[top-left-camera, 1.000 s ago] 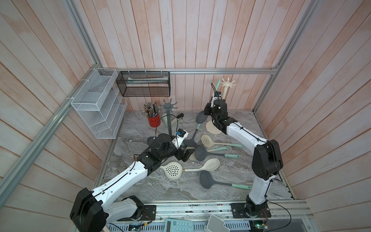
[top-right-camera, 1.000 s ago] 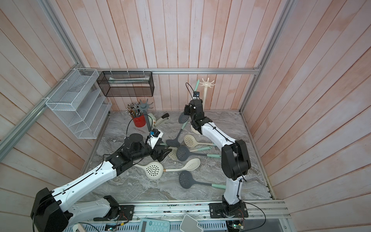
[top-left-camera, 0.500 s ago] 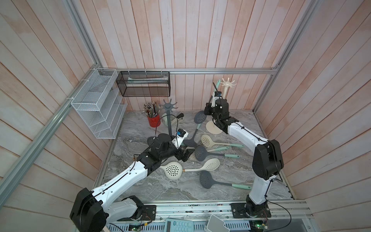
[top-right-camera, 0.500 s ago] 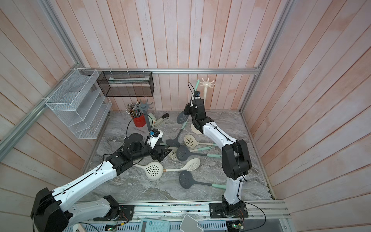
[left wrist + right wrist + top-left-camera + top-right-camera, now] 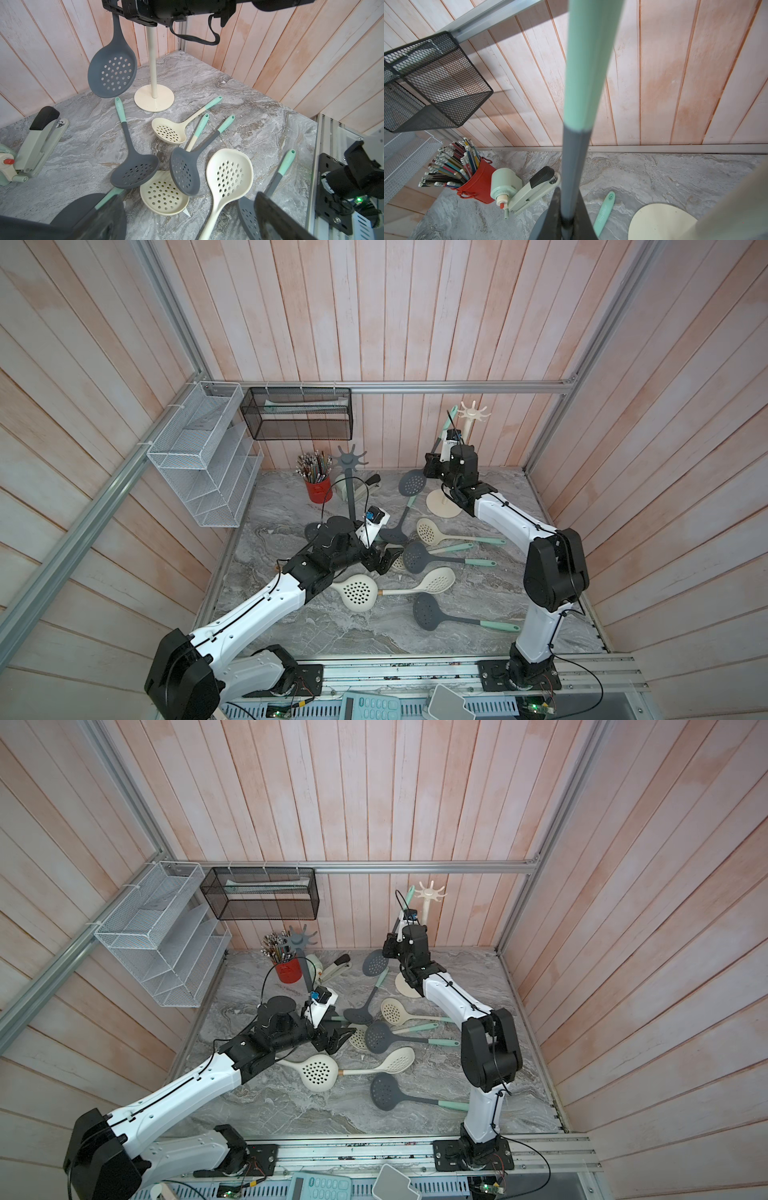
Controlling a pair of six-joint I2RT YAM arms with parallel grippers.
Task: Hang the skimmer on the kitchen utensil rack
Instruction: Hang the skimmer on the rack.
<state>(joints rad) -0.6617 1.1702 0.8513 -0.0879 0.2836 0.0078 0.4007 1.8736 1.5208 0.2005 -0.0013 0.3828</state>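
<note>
Our right gripper (image 5: 432,464) is pinched tight on the dark stem of the dark grey perforated silicone skimmer with a mint-green handle end (image 5: 411,483). It holds it off the table with the bowl hanging low and the mint end up. We judge that this keeps the hanging hole free. The mint end stands near the hooks of the cream metal utensil rack on a round base (image 5: 471,412), not yet on one.

Our left gripper (image 5: 380,562) hovers spread wide and empty over the loose cream and grey skimmers (image 5: 432,533) on the grey marble tabletop (image 5: 374,635), likely waiting.

At the back, the red metal bucket (image 5: 320,493) is packed with pencils. The black wire-mesh wall basket (image 5: 299,433) holds something long and pale that we cannot identify. In the white wire tiered shelf (image 5: 199,464) we make out nothing.
</note>
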